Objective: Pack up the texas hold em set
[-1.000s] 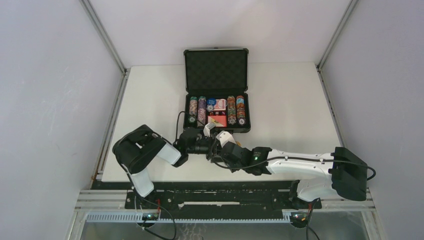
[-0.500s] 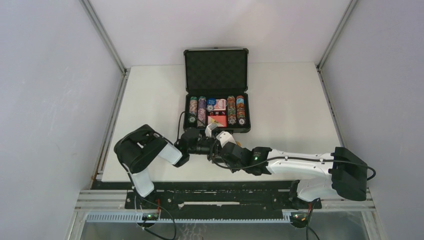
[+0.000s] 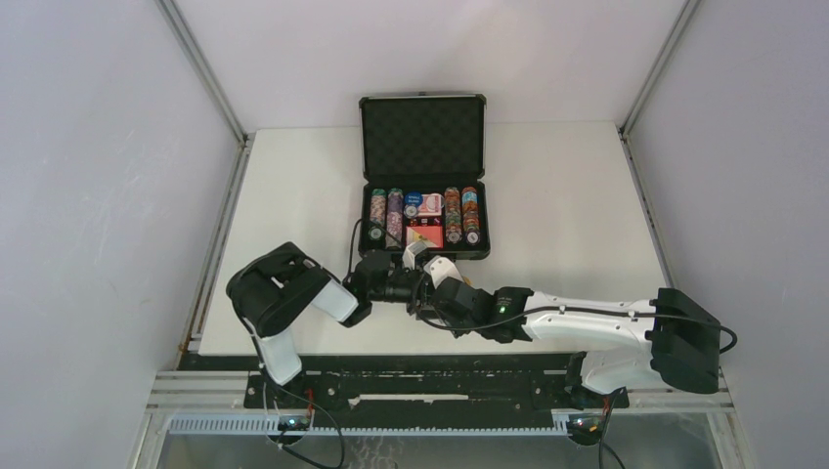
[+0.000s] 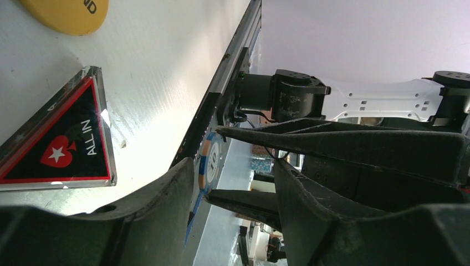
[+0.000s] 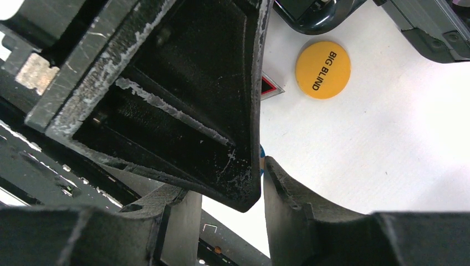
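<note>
The texas hold em set's black case (image 3: 426,256) lies open at the back centre, its foam lid (image 3: 422,132) upright. Inside are rows of poker chips (image 3: 453,215) and red card boxes (image 3: 428,234). Both grippers meet just in front of the case. My right gripper (image 3: 424,291) (image 5: 227,183) is shut on the rim of a blue and orange "10" chip (image 4: 209,163) (image 5: 261,160) standing on edge. My left gripper (image 3: 408,285) (image 4: 233,172) is open around that chip. One of its fingers (image 4: 161,210) lies against the chip's face, the other stands apart.
A black and red triangular "ALL IN" marker (image 4: 61,147) and a yellow "BIG BLIND" button (image 5: 322,69) lie on the white table by the grippers. The table's front rail (image 4: 221,100) runs close in front of them. Grey walls close in the sides and back.
The left gripper's jaws have narrowed a little around the chip, and the left arm has edged slightly right. The right gripper has kept its hold.
</note>
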`<control>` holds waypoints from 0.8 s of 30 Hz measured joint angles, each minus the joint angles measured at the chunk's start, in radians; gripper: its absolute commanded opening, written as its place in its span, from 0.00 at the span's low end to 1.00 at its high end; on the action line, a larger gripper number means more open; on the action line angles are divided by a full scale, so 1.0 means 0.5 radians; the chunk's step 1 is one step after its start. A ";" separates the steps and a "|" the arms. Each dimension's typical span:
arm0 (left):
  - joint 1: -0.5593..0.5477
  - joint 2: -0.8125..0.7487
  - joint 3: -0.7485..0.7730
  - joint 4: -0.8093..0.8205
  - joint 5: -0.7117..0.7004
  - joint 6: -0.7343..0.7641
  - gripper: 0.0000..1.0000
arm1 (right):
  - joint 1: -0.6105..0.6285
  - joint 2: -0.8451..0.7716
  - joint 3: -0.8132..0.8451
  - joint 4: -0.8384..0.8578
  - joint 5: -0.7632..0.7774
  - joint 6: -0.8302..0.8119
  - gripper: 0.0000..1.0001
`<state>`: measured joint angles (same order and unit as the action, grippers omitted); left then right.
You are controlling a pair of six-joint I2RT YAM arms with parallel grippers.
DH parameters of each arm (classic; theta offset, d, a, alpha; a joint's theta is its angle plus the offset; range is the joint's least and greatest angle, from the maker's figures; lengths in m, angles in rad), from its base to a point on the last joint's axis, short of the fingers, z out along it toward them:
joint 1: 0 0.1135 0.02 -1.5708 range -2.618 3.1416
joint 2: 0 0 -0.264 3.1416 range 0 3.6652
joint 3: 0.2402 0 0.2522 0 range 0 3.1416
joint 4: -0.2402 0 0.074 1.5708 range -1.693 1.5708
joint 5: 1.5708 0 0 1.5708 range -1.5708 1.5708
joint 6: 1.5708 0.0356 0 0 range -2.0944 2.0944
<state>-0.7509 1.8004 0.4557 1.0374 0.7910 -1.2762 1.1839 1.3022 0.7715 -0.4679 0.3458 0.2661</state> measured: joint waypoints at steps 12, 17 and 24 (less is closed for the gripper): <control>-0.014 0.028 0.021 0.031 0.004 -0.018 0.55 | 0.000 -0.002 0.000 -0.002 0.000 0.000 0.23; -0.020 0.041 0.021 0.049 0.003 -0.034 0.55 | 0.000 -0.002 0.000 -0.005 -0.002 -0.001 0.23; -0.025 0.052 0.021 0.069 0.005 -0.056 0.53 | 0.001 -0.002 0.000 -0.018 -0.018 -0.031 0.23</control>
<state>-0.7635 1.8263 0.4664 1.0721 0.7933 -1.3041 1.1843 1.3010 0.7715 -0.4767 0.3370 0.2508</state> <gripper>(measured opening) 0.529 0.421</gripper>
